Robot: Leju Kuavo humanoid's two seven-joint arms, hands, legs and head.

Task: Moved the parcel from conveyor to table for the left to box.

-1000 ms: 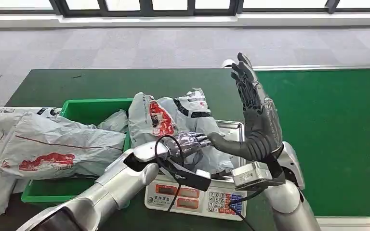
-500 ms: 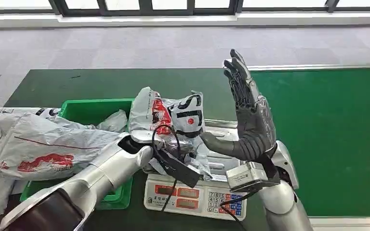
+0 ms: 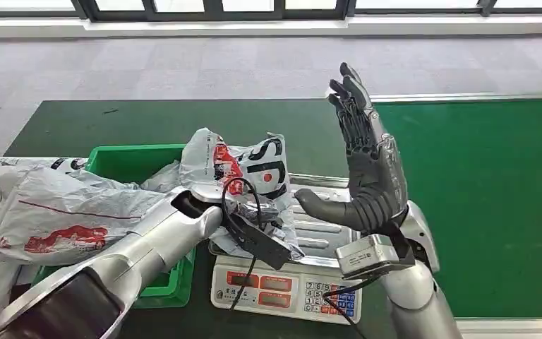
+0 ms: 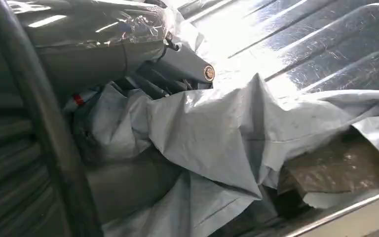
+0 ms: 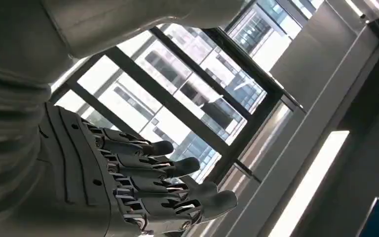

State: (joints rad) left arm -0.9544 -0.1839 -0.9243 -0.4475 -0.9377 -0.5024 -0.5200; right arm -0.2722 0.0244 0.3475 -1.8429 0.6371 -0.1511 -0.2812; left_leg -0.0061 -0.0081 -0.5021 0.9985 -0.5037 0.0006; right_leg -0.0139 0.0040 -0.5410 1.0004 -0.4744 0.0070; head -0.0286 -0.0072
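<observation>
Since the earlier frame, the left hand (image 3: 254,212) has drawn the parcel (image 3: 243,169) from the scale (image 3: 289,286) toward the green bin (image 3: 130,159), fingers clutching it. The right hand (image 3: 367,166), fingers wide, stands raised beside the scale, apparently clearing the path.

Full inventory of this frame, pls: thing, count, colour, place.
Parcel: one, grey poly bag with red and black print, held by the left hand above the scale's tray.
Scale: one, white body with keypad, steel tray, on the dark green table in front of the robot.
Bin: one, green, on the table left of the scale, holding bags.
Other bags: several, grey with red print, piled in and over the bin's left side.
Conveyor: one, bright green belt, at right.
Left hand: grips the parcel.
Right hand: raised upright, fingers apart, holding nothing.
</observation>
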